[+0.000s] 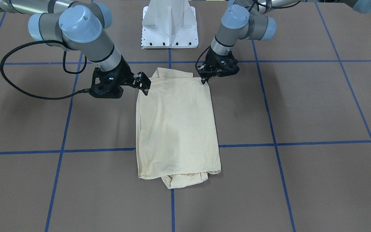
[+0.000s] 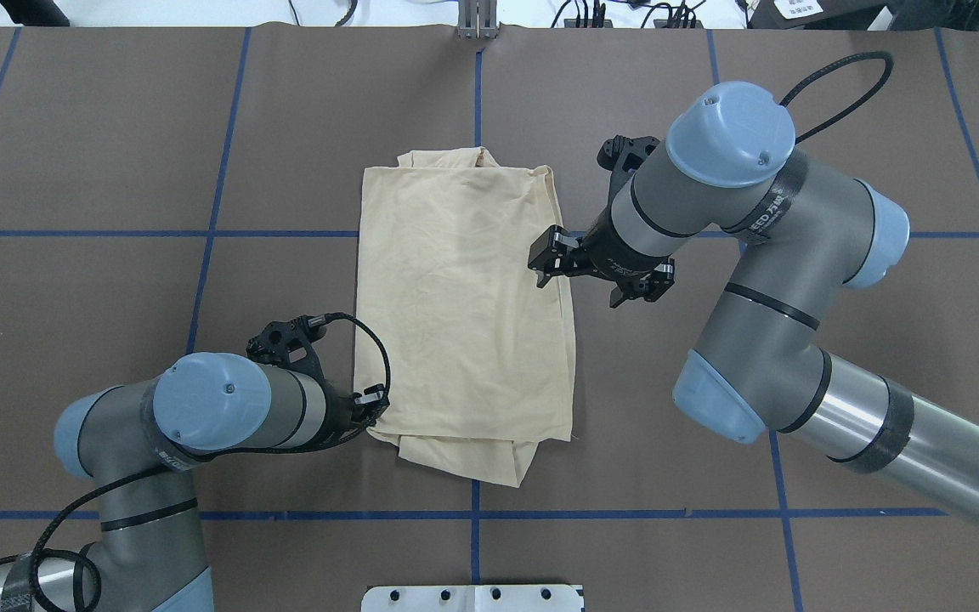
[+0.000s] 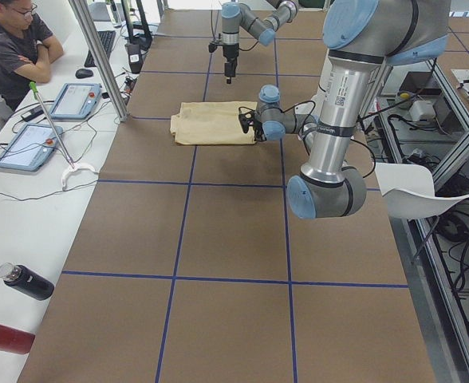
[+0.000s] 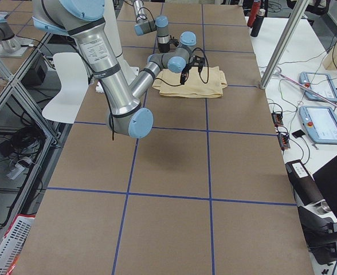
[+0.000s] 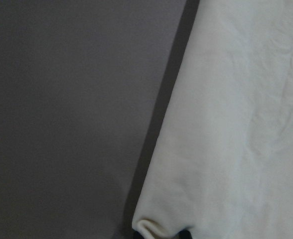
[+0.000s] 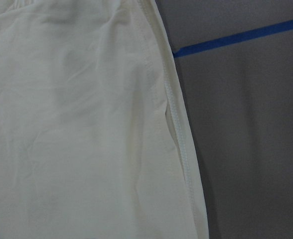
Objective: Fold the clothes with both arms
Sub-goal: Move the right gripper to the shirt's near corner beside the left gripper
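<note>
The pale cream shirt (image 1: 177, 122) (image 2: 464, 297) lies folded into a long rectangle in the middle of the table, plain side up, with tucked cloth poking out at its far end. My left gripper (image 1: 204, 80) (image 2: 376, 401) is low at the shirt's near left corner and looks shut on it. In the left wrist view that corner (image 5: 147, 228) curls up off the mat. My right gripper (image 1: 145, 85) (image 2: 545, 259) hovers open above the shirt's right edge, holding nothing. The hemmed edge (image 6: 179, 144) shows in the right wrist view.
The white pedestal base (image 1: 170, 29) stands just behind the shirt. Blue tape lines (image 2: 217, 212) grid the brown mat. Beside the table a person (image 3: 15, 48) sits at a bench with tablets, a metal pole (image 3: 99, 56) and bottles (image 3: 27, 282).
</note>
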Available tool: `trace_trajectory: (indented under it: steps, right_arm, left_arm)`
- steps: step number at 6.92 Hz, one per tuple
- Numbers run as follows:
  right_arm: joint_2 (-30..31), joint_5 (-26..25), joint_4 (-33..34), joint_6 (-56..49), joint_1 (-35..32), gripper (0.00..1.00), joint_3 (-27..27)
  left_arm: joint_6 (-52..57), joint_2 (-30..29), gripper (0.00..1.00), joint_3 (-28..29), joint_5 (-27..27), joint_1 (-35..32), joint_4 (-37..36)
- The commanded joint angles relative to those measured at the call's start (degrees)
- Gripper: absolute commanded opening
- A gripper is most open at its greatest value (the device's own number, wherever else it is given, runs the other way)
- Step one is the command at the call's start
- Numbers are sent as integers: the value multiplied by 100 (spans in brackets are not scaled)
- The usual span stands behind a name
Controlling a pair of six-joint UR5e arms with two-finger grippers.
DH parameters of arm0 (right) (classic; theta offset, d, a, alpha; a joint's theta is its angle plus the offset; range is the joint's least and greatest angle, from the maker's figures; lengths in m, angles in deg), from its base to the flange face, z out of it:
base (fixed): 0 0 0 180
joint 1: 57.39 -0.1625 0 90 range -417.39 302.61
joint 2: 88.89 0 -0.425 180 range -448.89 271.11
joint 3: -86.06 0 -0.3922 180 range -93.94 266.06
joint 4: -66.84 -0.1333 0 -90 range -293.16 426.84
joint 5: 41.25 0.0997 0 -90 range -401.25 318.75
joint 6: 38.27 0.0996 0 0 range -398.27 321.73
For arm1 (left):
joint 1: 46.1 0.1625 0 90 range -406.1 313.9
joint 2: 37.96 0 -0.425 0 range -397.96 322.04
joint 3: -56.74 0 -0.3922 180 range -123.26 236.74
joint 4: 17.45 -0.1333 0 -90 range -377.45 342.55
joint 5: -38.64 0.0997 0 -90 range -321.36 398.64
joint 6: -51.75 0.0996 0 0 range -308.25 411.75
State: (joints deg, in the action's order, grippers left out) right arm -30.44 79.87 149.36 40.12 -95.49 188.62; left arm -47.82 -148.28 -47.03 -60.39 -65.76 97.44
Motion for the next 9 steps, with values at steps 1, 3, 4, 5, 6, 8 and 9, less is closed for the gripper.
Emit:
trace_trajectory:
  steps: [1,3,4,5,6,8,9]
  right_arm:
    - [-9,0,1,9,4,100,1]
    - [26,-35,1,288,21,100,88]
    - [18,-209,1,891,204,100,97]
    - [-69,-829,18,1793,676,100,97]
    - [-88,-1209,62,2333,1029,100,97]
    - [-88,-1667,97,3126,1601,100,80]
    - [-149,-1792,437,3355,1760,100,97]
  left_arm:
    - [-10,-15,0,-64,-20,-46,-72]
    - [-18,2,0,-415,-46,-126,-203]
    - [-10,2,0,-504,-55,-126,-282]
    - [-10,2,0,-557,-55,-126,-292]
    - [-27,11,0,-557,-46,-126,-301]
    - [-54,20,0,-557,-46,-126,-310]
    - [-54,20,0,-557,-46,-126,-318]
